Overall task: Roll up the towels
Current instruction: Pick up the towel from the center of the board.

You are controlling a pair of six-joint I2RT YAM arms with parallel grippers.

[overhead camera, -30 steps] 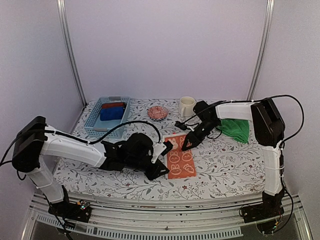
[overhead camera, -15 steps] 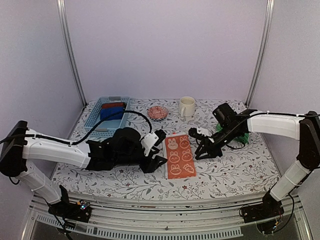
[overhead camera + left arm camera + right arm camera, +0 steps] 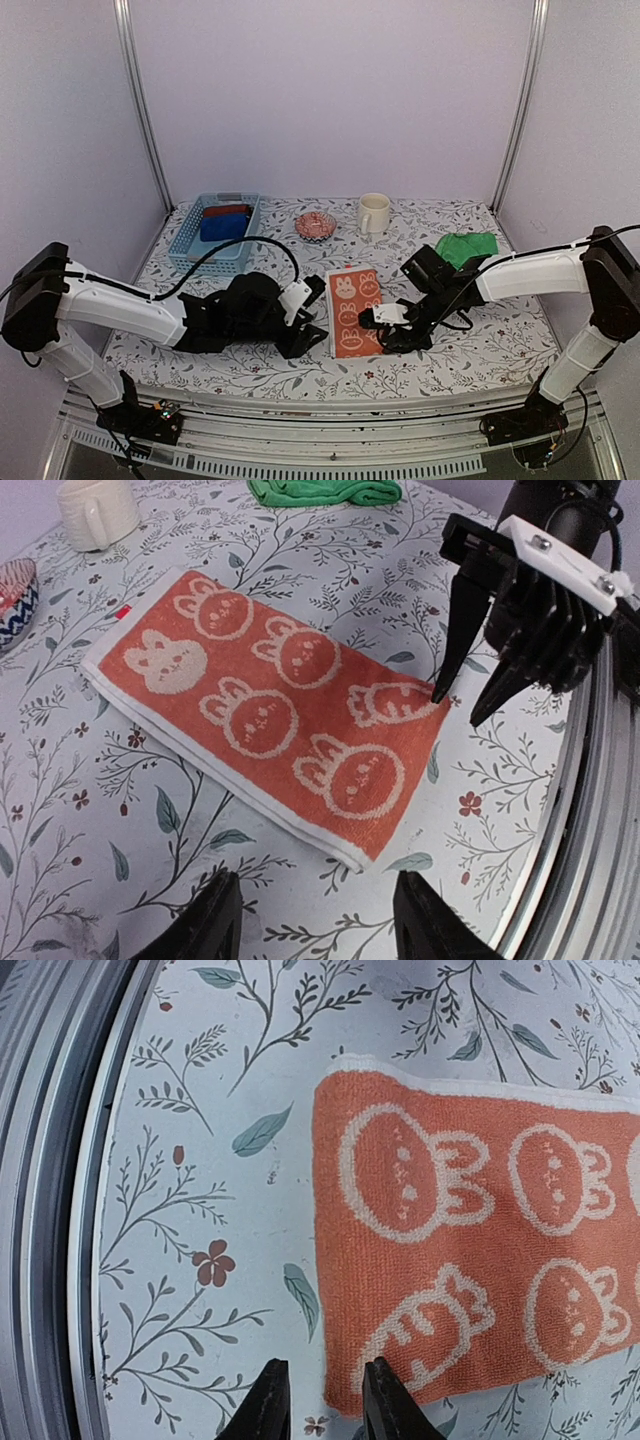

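Here, orange rabbit-print towel (image 3: 265, 705) flat on the desk (image 3: 80, 810), red tag (image 3: 122, 612) too small to read, left gripper (image 3: 315, 920) spread beside it, right gripper (image 3: 457, 708) narrowly parted astride its corner

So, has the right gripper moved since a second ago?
Yes. The right gripper came toward the front edge, away from the mug, to the near corner of the orange towel.

Pale lilac walls (image 3: 330, 100), possibly aluminium corner posts (image 3: 138, 110), floral-print table (image 3: 470, 345)
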